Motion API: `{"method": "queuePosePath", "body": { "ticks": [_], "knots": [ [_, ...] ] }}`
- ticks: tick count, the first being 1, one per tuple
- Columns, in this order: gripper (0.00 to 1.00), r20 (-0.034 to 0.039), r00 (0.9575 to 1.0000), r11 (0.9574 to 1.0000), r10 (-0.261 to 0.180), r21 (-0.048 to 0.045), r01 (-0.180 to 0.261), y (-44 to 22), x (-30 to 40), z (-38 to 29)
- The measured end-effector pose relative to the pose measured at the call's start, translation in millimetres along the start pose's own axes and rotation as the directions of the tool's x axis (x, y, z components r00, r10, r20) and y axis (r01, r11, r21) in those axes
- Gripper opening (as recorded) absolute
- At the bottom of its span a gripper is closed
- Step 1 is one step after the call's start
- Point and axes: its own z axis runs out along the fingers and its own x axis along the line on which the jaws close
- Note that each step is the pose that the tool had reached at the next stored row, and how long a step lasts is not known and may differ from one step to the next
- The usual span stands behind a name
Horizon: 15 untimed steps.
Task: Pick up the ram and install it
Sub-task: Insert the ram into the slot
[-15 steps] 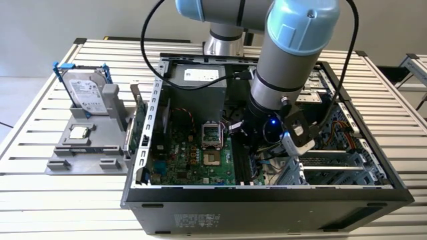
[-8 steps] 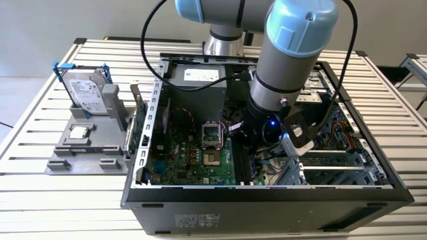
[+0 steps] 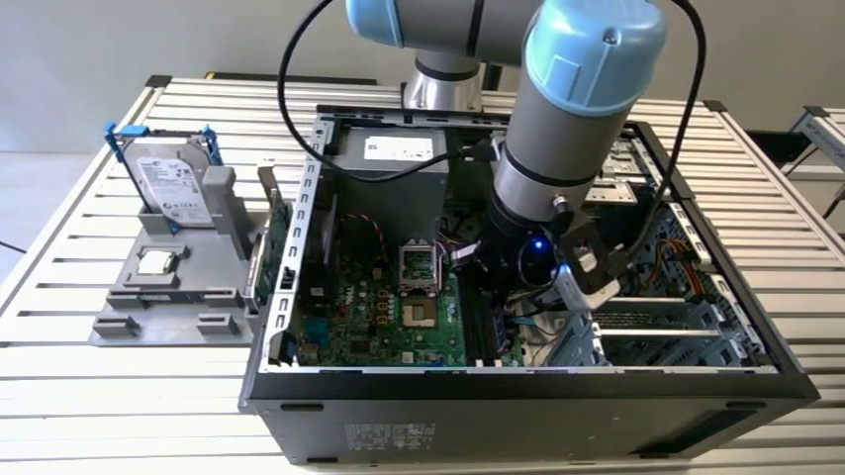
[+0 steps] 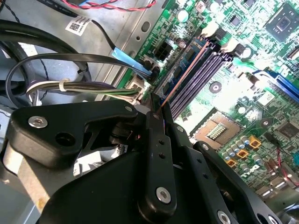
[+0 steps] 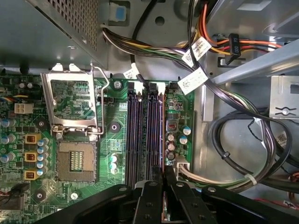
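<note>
In both wrist views my gripper (image 4: pixel 156 112) (image 5: pixel 164 179) is shut on the ram (image 4: pixel 183 74), a thin blue stick seen edge-on. The stick runs along the dark memory slots (image 4: pixel 205 70) (image 5: pixel 133 135) on the motherboard and stands at the outermost slot, beside the capacitors. Whether it is seated I cannot tell. In the exterior view the gripper (image 3: pixel 509 292) reaches down inside the open computer case (image 3: pixel 528 381), to the exterior view's right of the empty processor socket (image 3: pixel 420 315).
Cable bundles (image 5: pixel 243 140) crowd the case wall beside the slots. The socket's metal lid (image 5: pixel 74 107) stands open. Outside the case, at the exterior view's left, a grey stand (image 3: pixel 172 317) holds a blue-framed hard drive (image 3: pixel 172 183) and a square processor chip (image 3: pixel 158 262).
</note>
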Motion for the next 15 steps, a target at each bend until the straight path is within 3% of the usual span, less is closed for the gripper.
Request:
{"method": "queuePosePath", "body": {
  "ticks": [15],
  "knots": [
    [0.0,0.0,1.0,1.0,-0.001,0.0001,0.001,-0.2,0.3,3.5]
  ]
}}
